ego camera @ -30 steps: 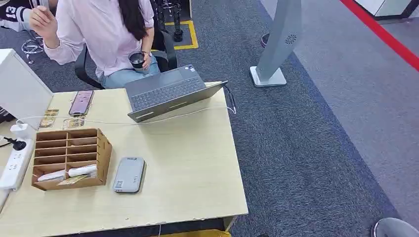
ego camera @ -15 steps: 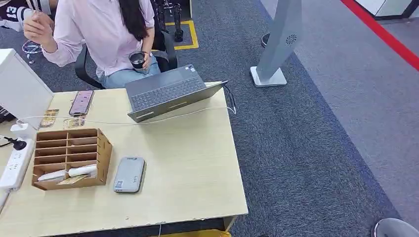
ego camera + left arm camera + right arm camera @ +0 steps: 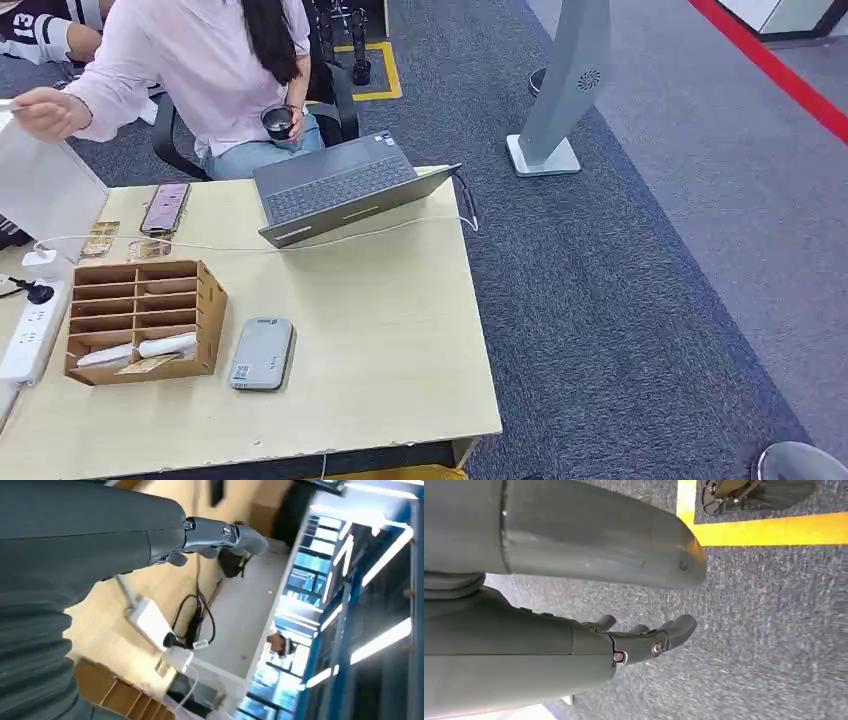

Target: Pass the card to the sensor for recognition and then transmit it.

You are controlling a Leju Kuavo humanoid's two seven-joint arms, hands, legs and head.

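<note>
Just one sensor [image 3: 261,353], one organizer [image 3: 142,320]

left robot hand [image 3: 150,540] empty, fingers extended over wooden table [image 3: 165,587], white power strip [image 3: 152,622] with black cable [image 3: 197,622]

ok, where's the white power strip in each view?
Head view: power strip at the table's left edge, black plug at its far end.
Left wrist view: power strip mid-frame, same plug beside it.
Right wrist view: not in it.
Shared landmark: the black plug.
</note>
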